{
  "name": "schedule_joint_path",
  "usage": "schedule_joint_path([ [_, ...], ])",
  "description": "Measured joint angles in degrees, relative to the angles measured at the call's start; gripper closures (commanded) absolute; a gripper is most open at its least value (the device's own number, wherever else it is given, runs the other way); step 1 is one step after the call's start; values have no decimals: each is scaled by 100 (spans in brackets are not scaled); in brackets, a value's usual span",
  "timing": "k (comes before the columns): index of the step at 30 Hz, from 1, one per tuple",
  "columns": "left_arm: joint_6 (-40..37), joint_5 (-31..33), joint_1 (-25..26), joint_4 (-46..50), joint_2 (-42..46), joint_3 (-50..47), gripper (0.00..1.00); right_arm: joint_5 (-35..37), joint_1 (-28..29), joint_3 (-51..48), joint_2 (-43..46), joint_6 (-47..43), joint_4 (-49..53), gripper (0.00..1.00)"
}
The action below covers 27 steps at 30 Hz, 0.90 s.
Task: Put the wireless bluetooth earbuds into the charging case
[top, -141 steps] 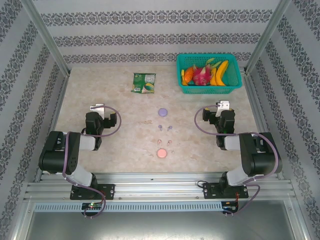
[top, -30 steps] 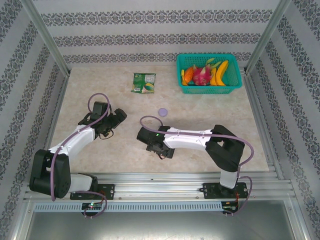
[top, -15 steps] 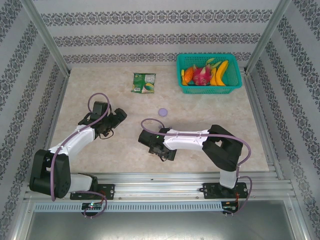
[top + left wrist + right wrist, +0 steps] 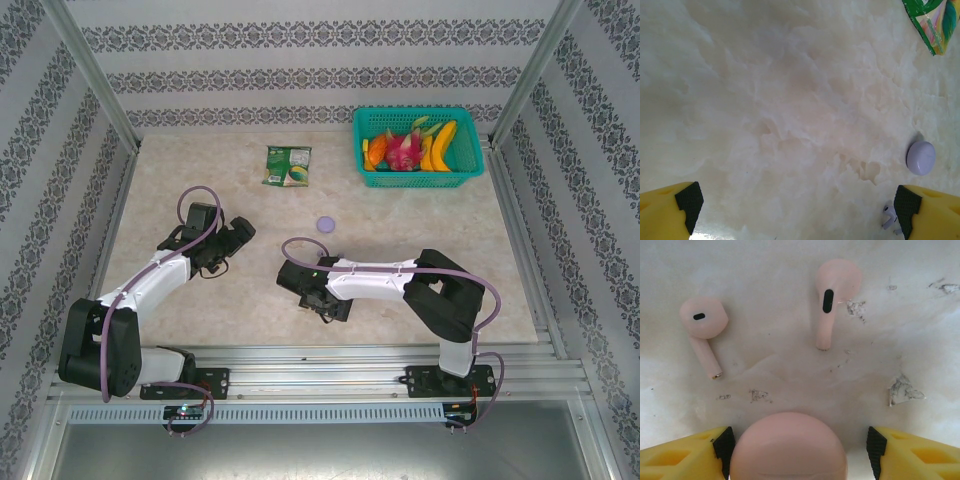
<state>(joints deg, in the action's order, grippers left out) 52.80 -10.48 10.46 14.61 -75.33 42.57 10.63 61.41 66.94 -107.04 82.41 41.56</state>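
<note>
Just beyond the right fingers (image 4: 912, 452), spread loosely astride the pink case (image 4: 788, 447), lie two pink earbuds (image 4: 704, 317).

You see pale marbled surface (image 4: 790, 100) across view. Your left jaws wide apart, black pads (image 4: 689, 200) at bottom corners. At right, round lilac case (image 4: 921, 157) lying flat. Below it, lilac earbud (image 4: 888, 215) just beside right pad. Top right corner: green packet (image 4: 932, 22) edge.

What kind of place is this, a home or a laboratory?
Most likely a robot test booth, not a home: the left arm and right arm are bolted to an aluminium rail, patterned panels wall in the table, and a basket of fruit seems a prop.
</note>
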Motion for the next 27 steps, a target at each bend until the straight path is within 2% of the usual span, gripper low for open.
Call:
schedule_joint_path([
  [27, 0, 0, 0, 0, 7, 0, 0, 2, 114, -11, 7, 42, 2, 43],
])
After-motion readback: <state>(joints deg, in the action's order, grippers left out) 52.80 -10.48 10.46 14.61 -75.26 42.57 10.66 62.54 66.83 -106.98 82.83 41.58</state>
